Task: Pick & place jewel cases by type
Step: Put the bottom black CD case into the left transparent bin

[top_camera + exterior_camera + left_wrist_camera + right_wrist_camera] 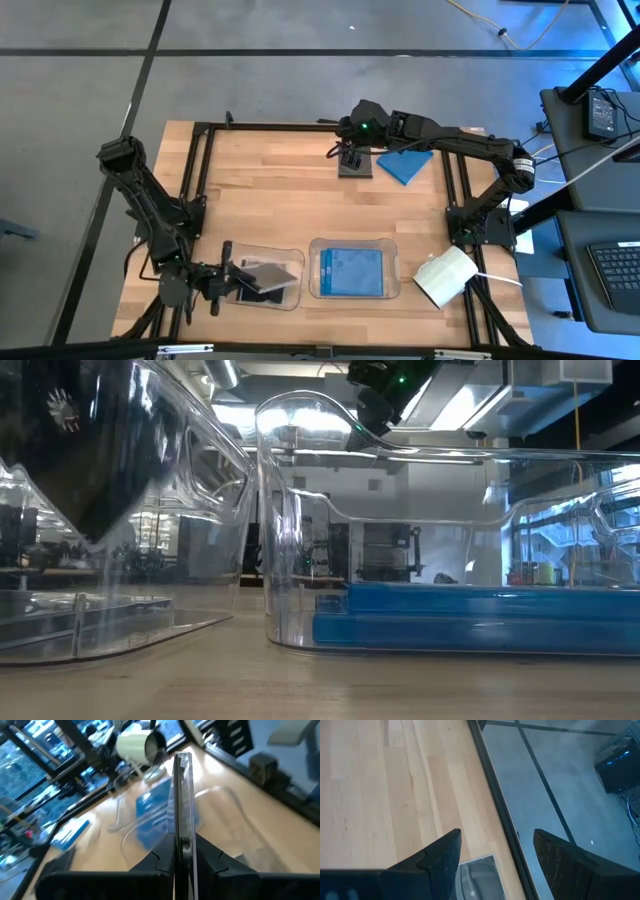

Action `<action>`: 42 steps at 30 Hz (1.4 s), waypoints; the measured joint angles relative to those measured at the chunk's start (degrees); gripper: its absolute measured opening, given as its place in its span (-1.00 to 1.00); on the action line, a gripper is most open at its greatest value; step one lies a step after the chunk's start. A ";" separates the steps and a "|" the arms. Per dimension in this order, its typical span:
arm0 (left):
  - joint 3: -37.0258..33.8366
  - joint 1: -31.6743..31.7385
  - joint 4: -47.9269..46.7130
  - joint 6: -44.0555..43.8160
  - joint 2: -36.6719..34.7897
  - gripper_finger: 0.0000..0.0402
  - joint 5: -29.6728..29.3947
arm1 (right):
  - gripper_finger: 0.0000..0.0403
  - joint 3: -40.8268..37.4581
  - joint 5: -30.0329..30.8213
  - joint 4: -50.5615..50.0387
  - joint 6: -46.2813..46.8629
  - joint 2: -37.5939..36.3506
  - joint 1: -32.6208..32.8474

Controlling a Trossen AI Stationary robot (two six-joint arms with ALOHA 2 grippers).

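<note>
high: left gripper (232,280) at left tray (290,298), fingers clamped on dark jewel case (262,276); blue cases (351,272) in right tray (392,290); dark case (354,165) and blue case (404,164) at far edge of surface (270,200), under right gripper (347,151).
low: blue stack (480,615) flat in clear tray (300,510).
left wrist: held case (183,805) thin, edge-on, upright between fingers (210,857).
right wrist: fingers (440,860) spread wide, empty, over a dark case (477,877).

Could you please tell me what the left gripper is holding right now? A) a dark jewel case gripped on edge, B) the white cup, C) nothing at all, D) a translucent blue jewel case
A: in the left wrist view, the left gripper is shut on a thin dark jewel case standing edge-on over the clear plastic tray.
</note>
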 joint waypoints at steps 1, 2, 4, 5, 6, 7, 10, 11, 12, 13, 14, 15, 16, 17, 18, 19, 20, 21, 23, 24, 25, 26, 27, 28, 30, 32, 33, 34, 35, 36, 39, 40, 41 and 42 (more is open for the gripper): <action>0.00 0.00 1.10 0.55 0.00 -0.84 0.64 | 0.25 0.00 0.00 0.00 0.00 0.00 0.00; 0.00 0.00 1.71 0.55 0.00 -0.84 1.14 | 0.25 0.00 0.00 0.00 0.01 0.00 0.00; 0.00 0.10 1.95 0.49 0.00 -0.84 1.25 | 0.25 0.00 0.00 -0.02 0.02 0.00 0.00; 0.00 0.32 2.07 0.18 0.00 -0.82 1.25 | 0.25 0.00 0.00 -0.02 0.02 0.00 0.00; 0.00 0.71 2.25 -0.19 0.00 -0.80 1.27 | 0.25 0.00 0.00 -0.02 0.02 0.00 0.00; 0.00 1.19 2.34 -0.53 0.00 -0.80 1.28 | 0.25 0.00 0.00 -0.02 0.02 0.00 0.00; 0.00 3.24 2.34 -0.85 0.02 -0.82 2.96 | 0.25 0.00 0.00 -0.04 0.02 0.00 0.00; 0.00 3.94 2.36 -0.83 0.06 -0.84 4.44 | 0.25 0.00 0.00 -0.04 0.08 -0.01 0.00; 0.00 4.56 2.39 -0.68 0.10 -0.84 6.18 | 0.25 0.00 0.00 -0.04 0.24 -0.02 0.00; 0.00 5.09 2.34 -0.49 0.11 -0.84 8.04 | 0.25 0.00 0.00 -0.07 0.24 -0.02 0.00; 0.00 5.49 2.34 0.14 0.11 -0.84 10.05 | 0.25 0.00 0.00 -0.07 0.24 -0.02 0.01; 0.00 5.83 2.36 1.20 0.11 -0.84 12.10 | 0.25 0.00 0.00 -0.07 0.24 -0.02 0.00; 0.00 6.08 2.34 2.77 0.11 -0.84 14.02 | 0.25 0.00 0.00 -0.07 0.24 -0.02 0.00; 0.00 6.18 2.34 5.16 0.11 -0.83 15.71 | 0.25 0.00 0.00 -0.09 0.24 -0.02 0.00; 0.00 6.25 2.34 8.69 0.11 -0.81 17.15 | 0.25 0.00 0.00 -0.08 0.24 -0.02 0.00; 0.00 6.25 2.34 12.67 0.11 -0.79 18.46 | 0.25 0.00 0.00 -0.09 0.24 -0.02 0.00; 0.00 6.25 2.34 16.65 0.11 -0.78 19.71 | 0.25 0.00 0.00 -0.09 0.24 -0.02 0.01; 0.07 6.30 2.30 19.64 0.07 -0.77 20.51 | 0.25 0.00 0.00 -0.08 0.24 -0.02 0.00; 0.68 6.76 2.23 22.86 -0.30 -0.78 21.69 | 0.25 0.00 0.00 -0.08 0.24 -0.03 0.00; 1.02 7.11 2.40 24.25 -0.62 -0.80 23.09 | 0.25 0.00 0.00 -0.09 0.24 -0.04 0.00; 1.24 7.49 2.52 26.06 -0.88 -0.81 25.00 | 0.25 0.00 0.00 -0.07 0.24 -0.04 0.00; 1.27 7.80 2.51 28.72 -1.02 -0.83 27.22 | 0.25 0.00 0.00 -0.04 0.24 -0.04 0.00; 1.27 8.10 2.32 31.19 -1.06 -0.84 29.38 | 0.25 0.00 0.00 0.02 0.24 -0.04 0.00; 1.27 8.49 2.08 33.29 -1.10 -0.84 31.40 | 0.25 0.00 0.00 0.13 0.24 -0.04 0.00; 1.27 9.25 1.83 35.91 -1.14 -0.84 33.27 | 0.25 0.00 0.00 0.49 0.24 -0.04 0.00; 1.27 10.14 0.85 36.00 -1.14 -0.81 34.43 | 0.25 0.00 -0.02 0.63 0.24 -0.04 0.01; 1.27 10.63 0.40 36.08 -1.14 -0.78 35.34 | 0.25 0.00 -0.02 0.63 0.24 -0.04 0.01; 1.26 11.10 -0.01 36.07 -1.14 -0.76 36.49 | 0.25 0.00 -0.02 0.63 0.24 -0.04 0.00; 1.25 11.60 -0.51 36.07 -1.17 -0.75 38.03 | 0.25 0.00 -0.02 0.66 0.24 -0.04 0.00; 1.25 12.22 -1.05 36.09 -1.18 -0.74 39.78 | 0.25 0.00 -0.02 0.66 0.24 -0.04 0.00; 1.16 14.51 -1.32 36.08 -1.18 -0.76 44.14 | 0.25 0.00 -0.02 0.72 0.24 -0.04 0.02; 1.16 15.24 -1.24 36.09 -1.18 -0.77 45.29 | 0.25 0.00 -0.02 0.72 0.24 -0.04 0.02; 1.16 15.89 -1.22 36.09 -1.18 -0.78 46.25 | 0.25 0.00 -0.02 0.72 0.24 -0.04 0.00; 1.16 16.44 -1.18 36.07 -1.18 -0.79 47.12 | 0.25 0.00 -0.02 0.72 0.24 -0.04 0.00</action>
